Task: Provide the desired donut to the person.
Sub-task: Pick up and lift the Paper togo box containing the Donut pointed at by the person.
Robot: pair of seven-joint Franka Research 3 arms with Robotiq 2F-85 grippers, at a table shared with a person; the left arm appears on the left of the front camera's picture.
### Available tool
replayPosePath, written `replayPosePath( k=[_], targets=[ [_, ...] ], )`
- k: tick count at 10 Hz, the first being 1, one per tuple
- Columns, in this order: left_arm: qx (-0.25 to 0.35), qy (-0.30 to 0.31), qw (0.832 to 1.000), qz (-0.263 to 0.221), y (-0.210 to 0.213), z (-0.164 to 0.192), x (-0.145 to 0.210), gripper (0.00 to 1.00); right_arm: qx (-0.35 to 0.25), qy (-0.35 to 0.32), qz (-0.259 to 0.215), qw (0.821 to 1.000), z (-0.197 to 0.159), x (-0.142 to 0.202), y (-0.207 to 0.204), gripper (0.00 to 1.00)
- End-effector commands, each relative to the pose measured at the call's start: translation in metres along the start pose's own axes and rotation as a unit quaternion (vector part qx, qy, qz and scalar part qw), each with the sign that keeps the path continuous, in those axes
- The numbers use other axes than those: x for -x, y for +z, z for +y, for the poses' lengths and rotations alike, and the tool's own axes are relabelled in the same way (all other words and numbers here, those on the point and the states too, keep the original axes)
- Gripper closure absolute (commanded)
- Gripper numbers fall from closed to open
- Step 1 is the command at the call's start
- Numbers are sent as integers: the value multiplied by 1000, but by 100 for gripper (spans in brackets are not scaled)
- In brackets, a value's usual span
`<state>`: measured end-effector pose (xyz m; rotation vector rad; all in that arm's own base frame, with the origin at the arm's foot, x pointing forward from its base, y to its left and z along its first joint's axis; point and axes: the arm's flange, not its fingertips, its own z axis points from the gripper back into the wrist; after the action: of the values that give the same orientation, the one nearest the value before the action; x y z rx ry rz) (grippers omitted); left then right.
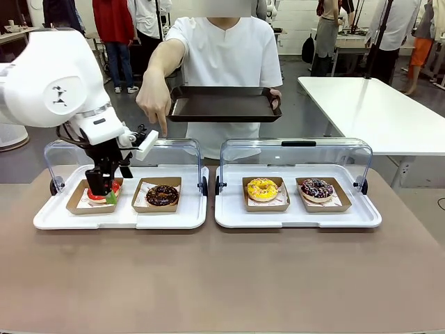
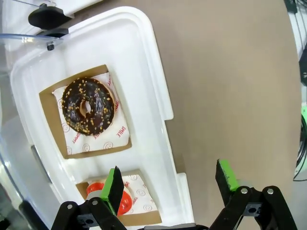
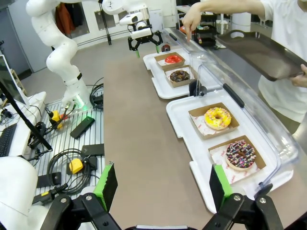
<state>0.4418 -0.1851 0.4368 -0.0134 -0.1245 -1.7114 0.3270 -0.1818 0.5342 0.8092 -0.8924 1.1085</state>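
Note:
Two white trays hold four donuts. The left tray (image 1: 62,217) carries a red donut (image 1: 101,195) and a chocolate donut (image 1: 162,195). The person (image 1: 222,56) points a finger (image 1: 163,129) down at the left tray, above the chocolate donut, and holds a dark serving tray (image 1: 222,104) in the other hand. My left gripper (image 1: 102,188) hangs open just over the red donut (image 2: 125,201), touching nothing; the chocolate donut (image 2: 88,105) lies beyond it. One of its fingers (image 2: 115,189) is over the red donut's box, the other over the table. My right gripper (image 3: 160,184) is open and empty above the table.
The right tray (image 1: 299,217) holds a yellow donut (image 1: 262,188) and a sprinkled chocolate donut (image 1: 317,188). Both clear lids (image 1: 295,156) stand raised at the trays' far side. Brown table (image 1: 222,278) lies bare toward me. Bystanders and other tables are farther back.

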Motion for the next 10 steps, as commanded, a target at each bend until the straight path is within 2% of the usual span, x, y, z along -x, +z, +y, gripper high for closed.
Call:
replayPosePath(
  k=[1,3,6,10],
  targets=[
    [15,34,999,2,-13,22,-4,0,-3,3,-7,1000,0,1,0,0],
    [36,60,998,7,-39,36,-6,0,-3,3,-7,1000,0,1,0,0],
    [38,60,997,26,-73,48,-12,0,-3,3,-7,1000,0,1,0,0],
    [27,58,997,39,-93,58,-2,0,-3,3,-7,1000,0,1,0,0]
  ],
)
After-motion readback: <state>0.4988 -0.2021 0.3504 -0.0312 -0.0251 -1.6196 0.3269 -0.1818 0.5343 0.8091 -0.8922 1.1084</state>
